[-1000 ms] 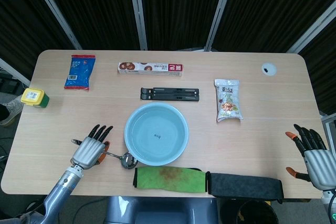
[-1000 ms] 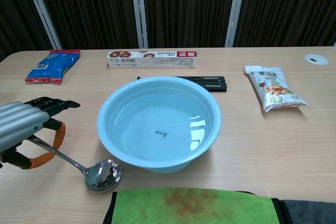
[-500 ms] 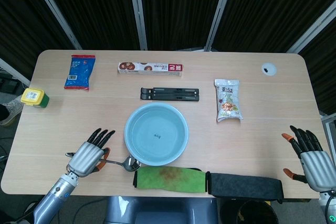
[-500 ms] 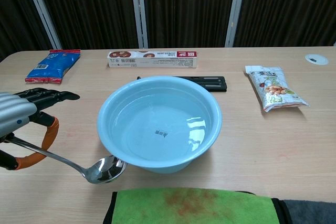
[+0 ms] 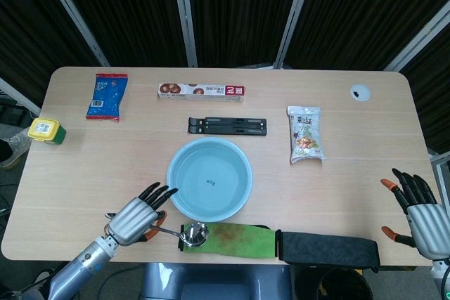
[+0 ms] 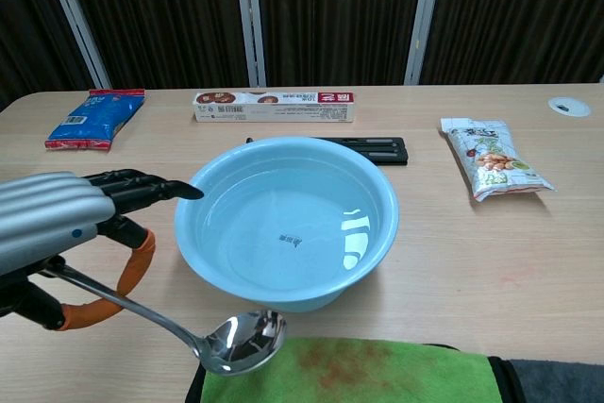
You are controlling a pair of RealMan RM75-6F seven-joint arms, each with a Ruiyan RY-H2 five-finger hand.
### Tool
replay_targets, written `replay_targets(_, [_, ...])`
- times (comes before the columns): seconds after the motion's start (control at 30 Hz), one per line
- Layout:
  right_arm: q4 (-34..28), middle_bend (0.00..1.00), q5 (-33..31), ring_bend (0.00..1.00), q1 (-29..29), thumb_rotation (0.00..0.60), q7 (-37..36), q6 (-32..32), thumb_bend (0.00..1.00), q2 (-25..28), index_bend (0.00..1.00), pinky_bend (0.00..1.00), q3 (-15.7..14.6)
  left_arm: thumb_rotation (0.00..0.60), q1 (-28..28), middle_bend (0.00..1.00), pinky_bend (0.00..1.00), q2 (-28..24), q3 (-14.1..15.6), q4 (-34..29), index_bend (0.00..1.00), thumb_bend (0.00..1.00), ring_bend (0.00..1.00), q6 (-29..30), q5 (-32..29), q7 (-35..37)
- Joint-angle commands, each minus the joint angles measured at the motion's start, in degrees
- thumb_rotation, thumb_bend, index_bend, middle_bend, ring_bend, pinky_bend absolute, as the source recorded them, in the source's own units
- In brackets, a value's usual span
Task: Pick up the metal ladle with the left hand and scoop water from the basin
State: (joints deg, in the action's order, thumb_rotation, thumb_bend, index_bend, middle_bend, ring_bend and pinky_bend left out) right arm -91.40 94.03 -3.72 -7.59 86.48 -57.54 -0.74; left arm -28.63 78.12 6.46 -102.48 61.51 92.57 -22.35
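lab | black curtains (image 5: 232, 12) on metal frame | wooden table (image 5: 351, 124)

Bright, even light — sharp focus

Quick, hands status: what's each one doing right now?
Left hand: holding the metal ladle by its handle, bowl beside the basin, over the green cloth's edge.
Right hand: open, fingers spread, holding nothing.

My left hand (image 6: 57, 228) has a ribbed silver back (one small blue dot on it), black fingers (image 6: 142, 188) and an orange-trimmed thumb. My right hand (image 5: 420, 216) matches: silver, black, orange tips.
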Motion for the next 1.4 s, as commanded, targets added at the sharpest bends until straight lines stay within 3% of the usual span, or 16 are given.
replay_targets(0.03, [0.1, 0.0, 0.0, 0.0, 0.2, 0.6, -0.4, 0.3, 0.0, 0.1, 0.13, 0.0, 0.0, 0.6, -2.1, 0.0, 0.0, 0.2, -1.8, -0.7, 0.63, 0.44, 0.0, -2.2, -0.3, 0.0])
replay_targets(0.23, [0.4, 0.0, -0.6, 0.0, 0.5, 0.6, -0.9, 0.7, 0.0, 0.3, 0.13, 0.0, 0.2, 0.6, -4.8, 0.0, 0.0, 1.1, -6.1, 0.3, 0.64, 0.44, 0.0, -4.9, -4.4, -1.1])
replay_targets(0.73, [0.0, 0.0, -4.2, 0.0, -0.5, 0.6, -0.1, -2.1, 0.0, 0.0, 0.11, 0.0, 1.6, 0.6, -11.1, 0.0, 0.0, 4.3, -12.9, 7.3, 0.64, 0.44, 0.0, -10.3, -11.7, 0.7])
replay_targets(1.13, [-0.1, 0.0, -5.2, 0.0, -1.1, 0.6, 0.7, -3.3, 0.0, -0.3, 0.1, 0.0, 2.1, 0.6, -16.2, 0.0, 0.0, 13.4, -15.4, 21.4, 0.65, 0.43, 0.0, -14.9, -17.5, 3.5])
replay_targets(1.4, [0.4, 0.0, -4.7, 0.0, -0.6, 0.6, -0.9, -2.4, 0.0, 0.0, 0.07, 0.0, 2.0, 0.6, -17.2, 0.0, 0.0, 16.2, -14.8, 25.1, 0.65, 0.43, 0.0, -15.5, -19.0, 4.1])
